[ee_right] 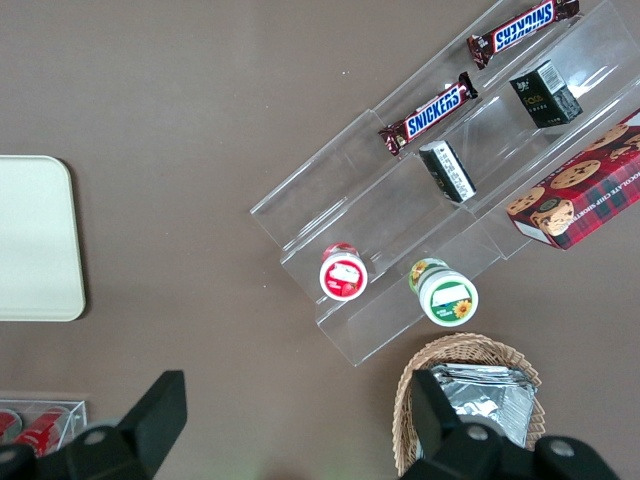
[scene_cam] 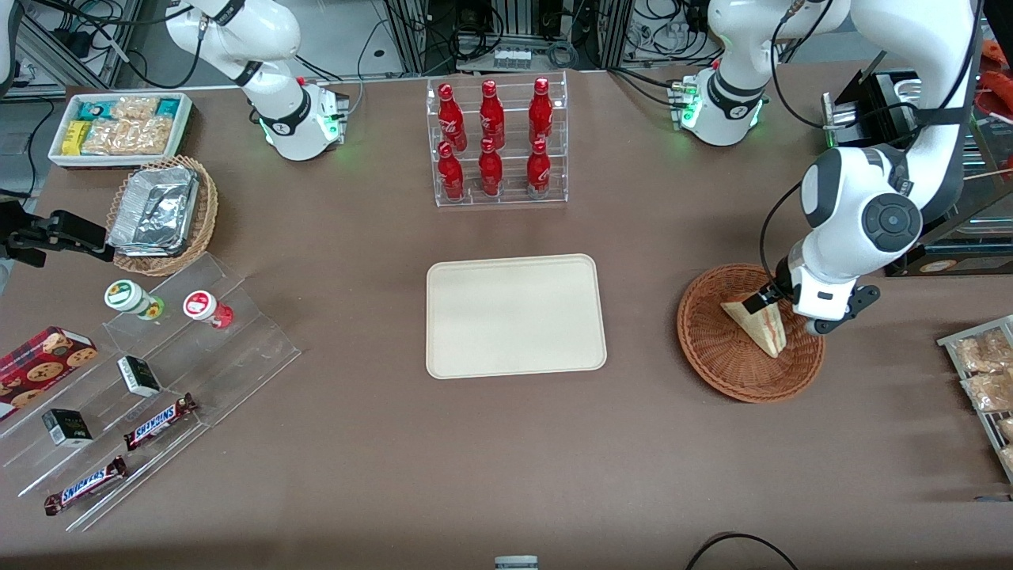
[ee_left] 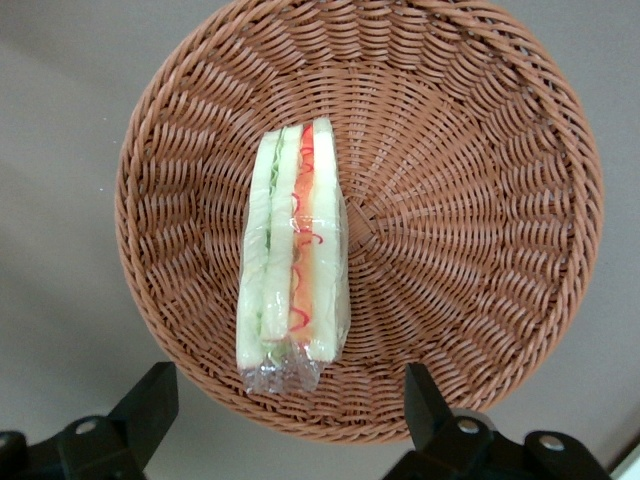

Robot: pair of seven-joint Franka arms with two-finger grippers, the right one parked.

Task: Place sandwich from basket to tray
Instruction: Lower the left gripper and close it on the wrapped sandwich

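The sandwich, a wrapped wedge of white bread with red and green filling, lies in the reddish-brown wicker basket toward the working arm's end of the table. The left gripper hovers above the basket, open and empty, clear of the sandwich. In the left wrist view the sandwich lies on the basket's weave, and the gripper has its two black fingers spread wide over the basket's rim. The cream tray lies bare at the table's middle.
A clear rack of red bottles stands farther from the camera than the tray. Snack packets on a rack lie beside the basket at the table's edge. A tan basket with foil trays, a white snack bin and acrylic shelves stand toward the parked arm's end.
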